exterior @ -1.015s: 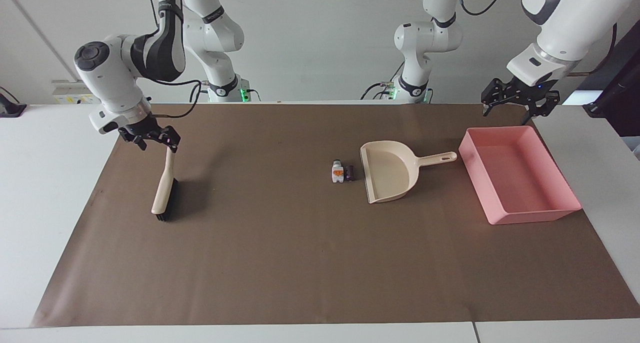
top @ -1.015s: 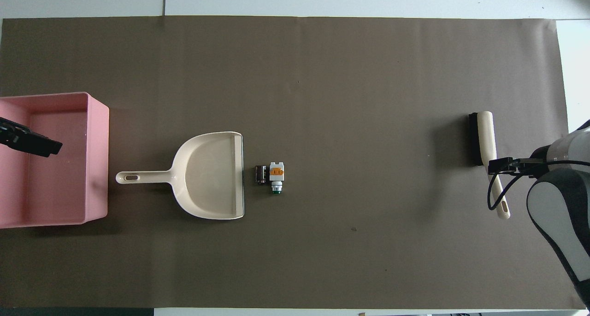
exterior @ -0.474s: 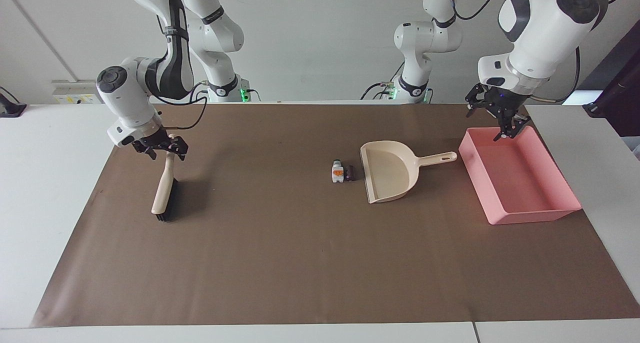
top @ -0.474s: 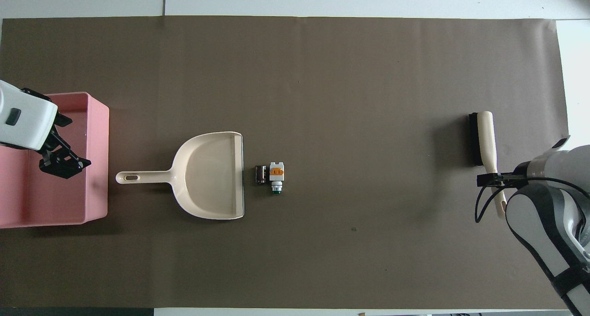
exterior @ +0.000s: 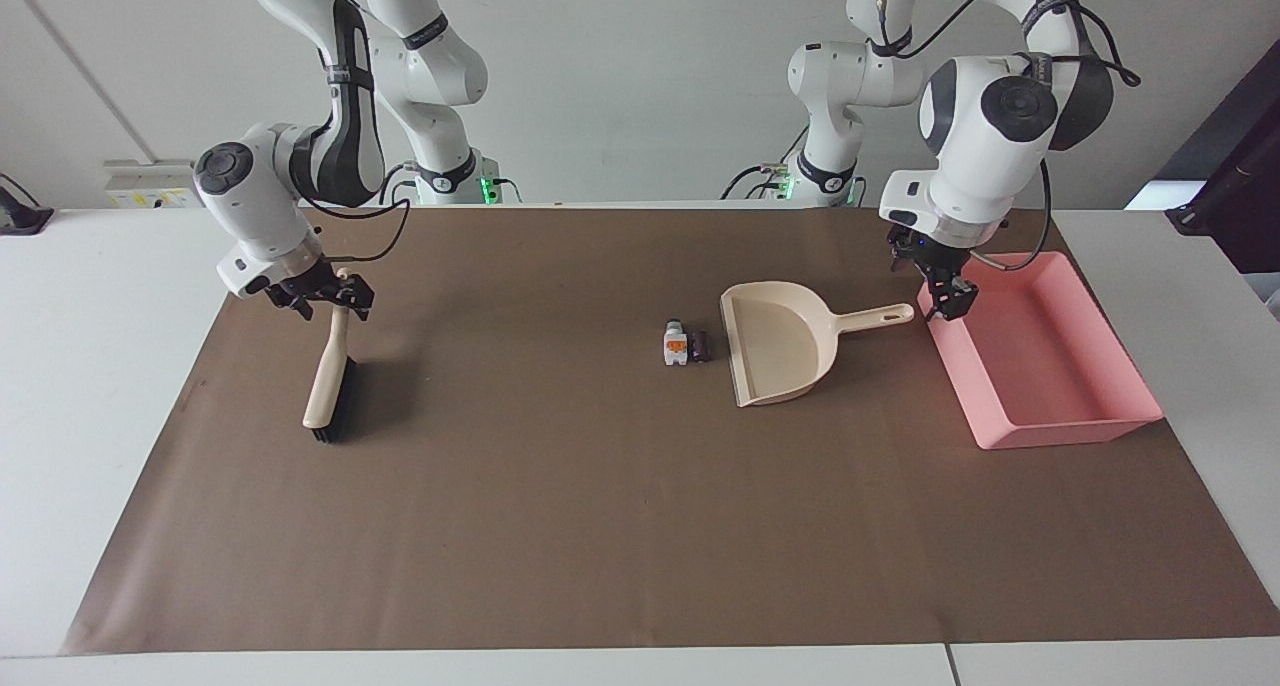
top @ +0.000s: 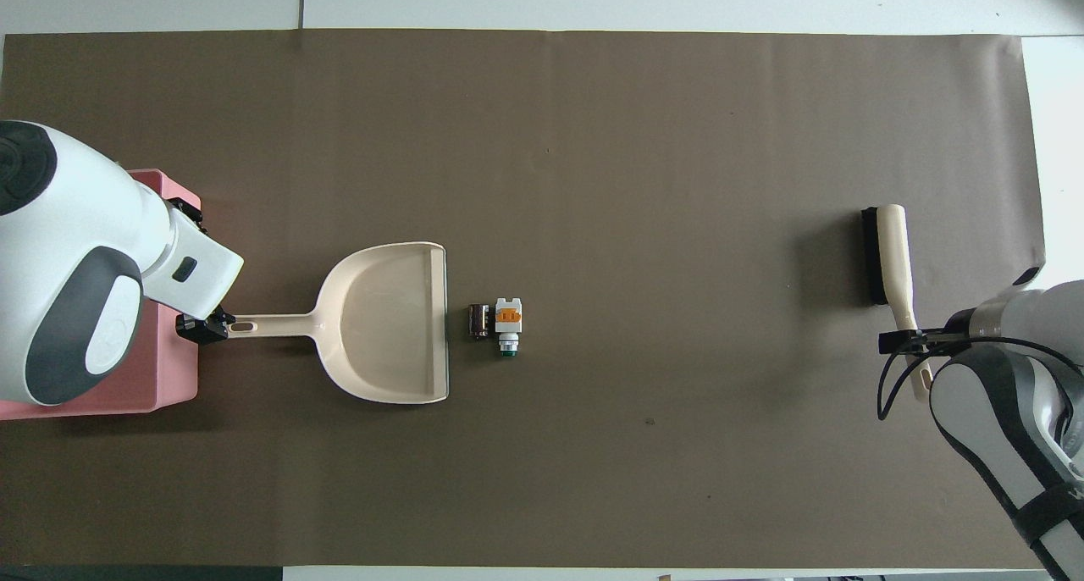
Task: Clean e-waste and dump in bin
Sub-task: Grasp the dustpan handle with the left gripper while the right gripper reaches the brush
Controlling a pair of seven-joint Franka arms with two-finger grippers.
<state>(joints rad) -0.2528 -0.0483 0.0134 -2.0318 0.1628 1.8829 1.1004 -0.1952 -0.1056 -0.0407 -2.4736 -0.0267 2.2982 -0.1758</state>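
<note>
Bright even light; soft shadows; both views sharp, no glare.

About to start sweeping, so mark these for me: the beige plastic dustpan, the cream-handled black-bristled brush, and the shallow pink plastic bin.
Beige plastic dustpan (top: 385, 323), overhead view, middle of the scoop.
Cream-handled black-bristled brush (exterior: 325, 384), facing view, handle beside the bristles.
Shallow pink plastic bin (exterior: 1060, 432), facing view, outer wall.
</note>
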